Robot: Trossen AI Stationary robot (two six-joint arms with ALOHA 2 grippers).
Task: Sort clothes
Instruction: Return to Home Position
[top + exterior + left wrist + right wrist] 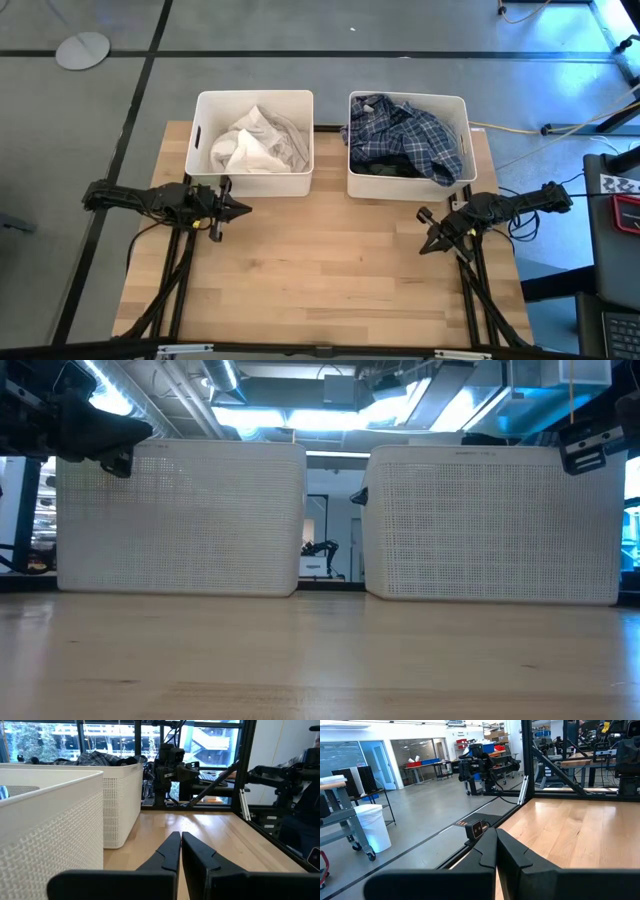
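Left gripper (243, 210): hovering by left bin (250, 184), jaws together, empty
Right gripper (427, 246): hovering by right bin (405, 188), jaws together, empty
Arms: holding still, clear of bin walls

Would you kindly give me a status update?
Left pincer, right pincer shut, empty. White clothes in left bin, plaid shirt in right bin. Nothing blocking.

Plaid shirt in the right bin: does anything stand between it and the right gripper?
Only the near wall of the right bin. The plaid shirt lies inside it; the right gripper, shut, sits over the table in front of that wall. From above, nothing visible covers the shirt.
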